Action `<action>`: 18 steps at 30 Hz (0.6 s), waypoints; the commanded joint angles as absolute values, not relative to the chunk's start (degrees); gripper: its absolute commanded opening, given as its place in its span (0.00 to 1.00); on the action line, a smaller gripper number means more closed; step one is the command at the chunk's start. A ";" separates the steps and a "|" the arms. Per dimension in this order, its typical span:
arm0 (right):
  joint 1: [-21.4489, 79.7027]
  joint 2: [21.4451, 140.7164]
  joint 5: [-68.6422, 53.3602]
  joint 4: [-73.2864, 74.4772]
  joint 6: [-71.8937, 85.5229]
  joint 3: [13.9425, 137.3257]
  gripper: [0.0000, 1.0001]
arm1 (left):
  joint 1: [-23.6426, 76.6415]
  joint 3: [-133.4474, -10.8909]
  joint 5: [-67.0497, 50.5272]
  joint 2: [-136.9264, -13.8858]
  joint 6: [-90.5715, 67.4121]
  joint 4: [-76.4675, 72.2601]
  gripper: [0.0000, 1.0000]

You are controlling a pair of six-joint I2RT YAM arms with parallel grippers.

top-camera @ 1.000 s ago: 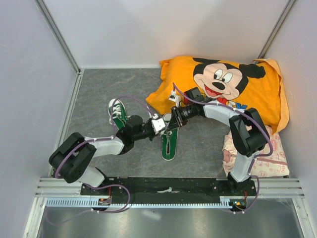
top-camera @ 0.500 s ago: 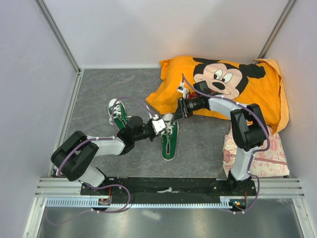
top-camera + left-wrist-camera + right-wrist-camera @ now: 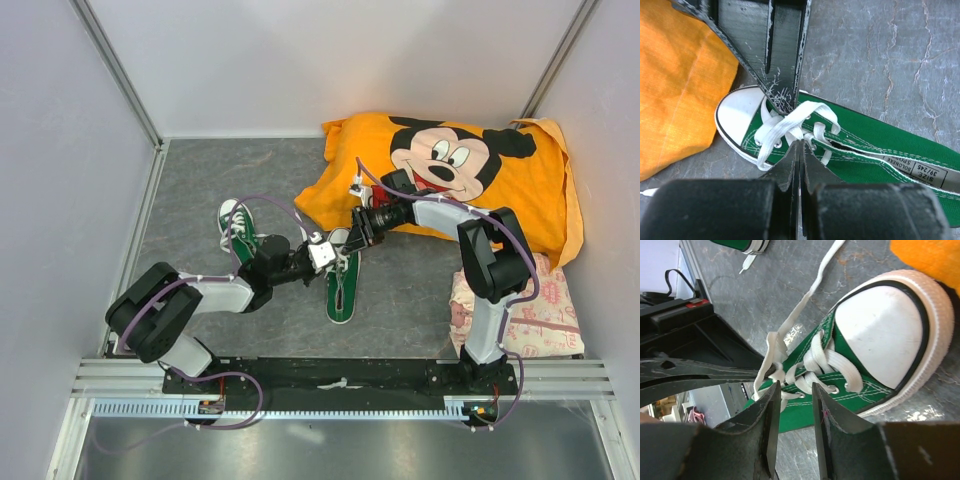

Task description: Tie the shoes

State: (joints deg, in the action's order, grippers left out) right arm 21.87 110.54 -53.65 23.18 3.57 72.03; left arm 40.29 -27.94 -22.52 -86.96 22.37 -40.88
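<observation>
While both shoes are taken in best by the overhead view, one green shoe (image 3: pixel 340 285) in the middle of the grey table (image 3: pixel 230 170) and the second shoe (image 3: pixel 237 228) well to its left, the grip is told by the wrist views. From the left wrist, the left gripper (image 3: pixel 799 146) is seen pressed together over the laced front, but what lies between its tips is covered by the fingers themselves. From the right wrist this is shown: a white lace (image 3: pixel 813 289) is pinched at those tips and runs off across the table. The right gripper (image 3: pixel 795 387) is seen spread a little above the eyelets, with nothing held. The white toe cap is found just beside the orange cloth (image 3: pixel 500 190). The heel is cut off in both wrist views, and a pink packet (image 3: pixel 525 305) is partly hidden by the right arm.
</observation>
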 commanded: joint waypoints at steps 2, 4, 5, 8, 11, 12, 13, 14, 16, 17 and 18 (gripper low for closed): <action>22.85 110.65 -57.21 23.12 2.64 72.07 0.41 | 40.69 -28.39 -22.50 -87.89 23.03 -43.51 0.02; 23.11 110.83 -57.83 23.11 2.81 72.25 0.42 | 40.69 -28.39 -22.41 -87.89 23.12 -43.51 0.01; 23.20 111.09 -58.09 23.12 2.90 72.33 0.42 | 40.61 -28.39 -22.41 -87.72 23.12 -43.51 0.02; 23.64 111.44 -58.45 23.20 2.90 72.33 0.43 | 40.69 -28.39 -22.50 -87.89 23.12 -43.51 0.02; 23.90 111.97 -58.71 23.20 3.25 72.42 0.43 | 40.69 -28.39 -22.33 -87.89 23.12 -43.59 0.02; 23.91 112.06 -58.80 23.20 3.43 72.51 0.43 | 40.69 -28.48 -22.41 -87.80 23.12 -43.59 0.01; 23.99 112.23 -58.89 23.12 3.60 72.68 0.43 | 40.69 -28.48 -22.33 -87.80 22.94 -43.68 0.01; 24.17 112.41 -58.89 23.12 3.69 72.86 0.43 | 40.69 -28.48 -22.24 -87.80 22.94 -43.86 0.01; 24.34 112.67 -58.97 23.12 4.04 73.21 0.43 | 40.69 -28.21 -22.24 -87.80 22.76 -43.94 0.02; 24.43 112.94 -58.97 23.12 4.22 73.39 0.43 | 40.69 -28.21 -22.32 -87.80 22.94 -44.21 0.02; 24.52 113.11 -58.97 23.03 4.39 73.48 0.42 | 40.69 -28.21 -22.32 -87.72 22.85 -44.30 0.01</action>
